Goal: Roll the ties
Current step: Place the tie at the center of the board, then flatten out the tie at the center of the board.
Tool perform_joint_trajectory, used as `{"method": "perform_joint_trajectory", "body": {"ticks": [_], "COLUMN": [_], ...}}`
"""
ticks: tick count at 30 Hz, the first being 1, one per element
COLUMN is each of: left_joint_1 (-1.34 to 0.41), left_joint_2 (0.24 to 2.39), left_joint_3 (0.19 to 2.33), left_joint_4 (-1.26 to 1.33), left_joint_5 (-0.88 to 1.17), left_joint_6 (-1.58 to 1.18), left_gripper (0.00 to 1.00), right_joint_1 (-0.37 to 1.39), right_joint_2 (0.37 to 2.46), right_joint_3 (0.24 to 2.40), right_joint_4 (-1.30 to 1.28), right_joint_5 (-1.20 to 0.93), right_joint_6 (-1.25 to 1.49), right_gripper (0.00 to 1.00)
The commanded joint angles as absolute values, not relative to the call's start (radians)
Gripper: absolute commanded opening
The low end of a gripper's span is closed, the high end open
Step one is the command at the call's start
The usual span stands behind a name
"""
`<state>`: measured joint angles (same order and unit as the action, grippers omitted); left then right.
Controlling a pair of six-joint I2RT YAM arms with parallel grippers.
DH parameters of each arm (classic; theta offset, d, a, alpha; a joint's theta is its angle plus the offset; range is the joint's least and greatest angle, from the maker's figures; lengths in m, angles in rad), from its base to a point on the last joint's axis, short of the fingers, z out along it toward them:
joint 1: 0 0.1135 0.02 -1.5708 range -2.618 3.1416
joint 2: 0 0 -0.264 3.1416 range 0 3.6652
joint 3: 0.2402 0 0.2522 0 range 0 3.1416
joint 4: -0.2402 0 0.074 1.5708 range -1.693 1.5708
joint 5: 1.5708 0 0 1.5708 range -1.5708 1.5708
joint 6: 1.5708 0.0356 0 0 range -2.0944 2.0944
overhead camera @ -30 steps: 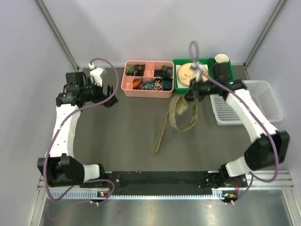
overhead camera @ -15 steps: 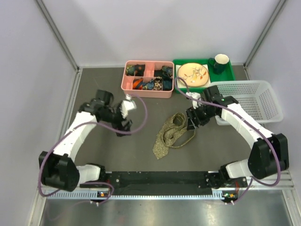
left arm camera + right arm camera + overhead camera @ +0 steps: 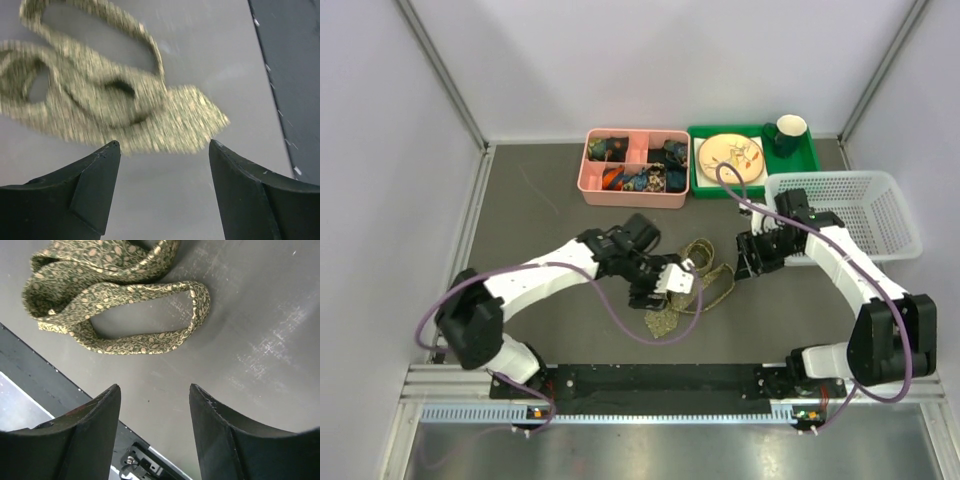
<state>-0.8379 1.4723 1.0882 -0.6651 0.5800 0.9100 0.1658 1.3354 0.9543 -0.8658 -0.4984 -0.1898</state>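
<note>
The olive-tan patterned tie [image 3: 705, 283] lies in a loose looped heap on the dark table, its wide pointed end [image 3: 662, 322] toward the front. My left gripper [image 3: 672, 282] is open and empty, hovering right over the heap's left side. In the left wrist view the blurred tie [image 3: 95, 102] lies just beyond the open gripper [image 3: 162, 145]. My right gripper [image 3: 752, 258] is open and empty just right of the heap. In the right wrist view the looped tie [image 3: 125, 290] lies ahead of the gripper [image 3: 155, 387], apart from it.
A pink compartment box [image 3: 633, 168] with small items stands at the back. A green tray [image 3: 810, 160] holds a plate [image 3: 730, 155] and a dark mug [image 3: 788, 132]. A white mesh basket [image 3: 860, 215] stands at the right. A black rail [image 3: 660, 380] runs along the front edge.
My right gripper came down from holding the tie high, let it go, and the tie now lies in a heap. My left arm swung from the far left to the tie.
</note>
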Motion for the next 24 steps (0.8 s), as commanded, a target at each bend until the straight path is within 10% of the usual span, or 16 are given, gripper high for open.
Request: {"method": "perform_joint_trajectory", "body": {"ticks": [1, 5, 16, 24], "left_joint_1": [-0.934, -0.973, -0.973, -0.965], "left_joint_2": [1.599, 1.713, 1.631, 1.745], "left_joint_3": [1.175, 1.229, 1.206, 1.298], "left_joint_4": [-0.568, -0.595, -0.31, -0.15], "left_joint_5": [0.52, 0.453, 0.246, 0.175], "left_joint_6": [0.887, 0.887, 0.697, 0.519], "left_gripper": [0.77, 0.74, 0.0, 0.0], "right_joint_1": [0.14, 0.088, 0.058, 0.005], "right_joint_2": [1.256, 1.243, 1.293, 1.345], "right_joint_3": [0.957, 0.971, 0.971, 0.957], "right_joint_4": [-0.877, -0.897, -0.862, -0.821], "right_joint_5": [-0.497, -0.515, -0.577, -0.661], "right_joint_6": [-0.179, -0.181, -0.173, -0.155], "right_gripper": [0.57, 0.57, 0.58, 0.61]}}
